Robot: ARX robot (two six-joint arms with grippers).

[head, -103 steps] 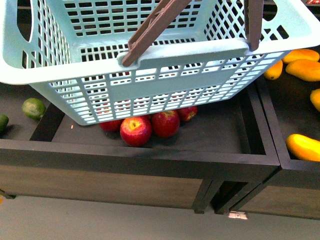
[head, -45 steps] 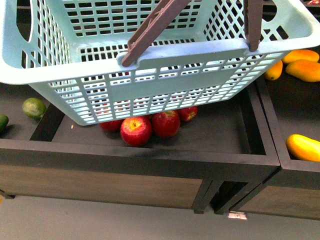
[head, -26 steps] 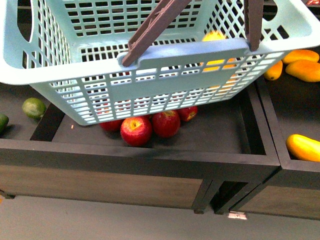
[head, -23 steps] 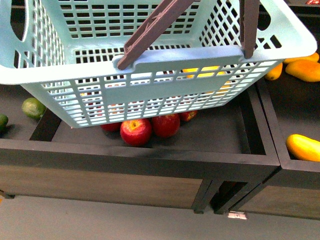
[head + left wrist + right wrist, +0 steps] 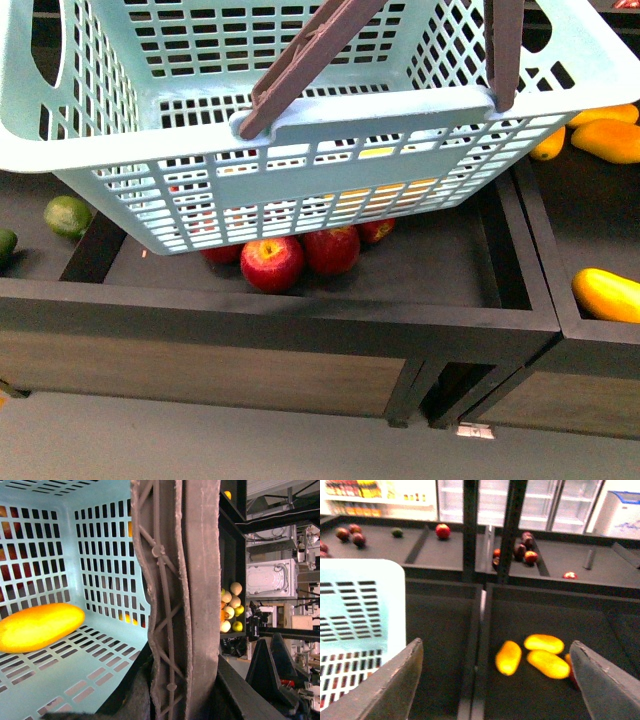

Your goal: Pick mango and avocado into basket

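The pale teal basket (image 5: 300,130) hangs tilted above the apple bin, filling the top of the front view. My left gripper (image 5: 180,700) is shut on its brown handle (image 5: 185,595). A yellow-orange mango (image 5: 40,627) lies on the basket floor and shows through the slots in the front view (image 5: 380,190). My right gripper (image 5: 495,680) is open and empty, above several more mangoes (image 5: 549,664) in a dark bin, with the basket's corner (image 5: 360,610) beside it. A dark green fruit (image 5: 4,243) is cut off at the front view's left edge; I cannot tell whether it is the avocado.
Red apples (image 5: 272,262) lie in the black bin under the basket. A lime (image 5: 68,215) sits in the bin to the left. More mangoes (image 5: 607,295) lie in the right bin. Black dividers (image 5: 480,630) separate the bins. Far shelves hold apples (image 5: 442,530).
A mango has appeared in the basket at its right side and slid toward the middle of the floor. The basket dipped and tilted briefly, then rose back.
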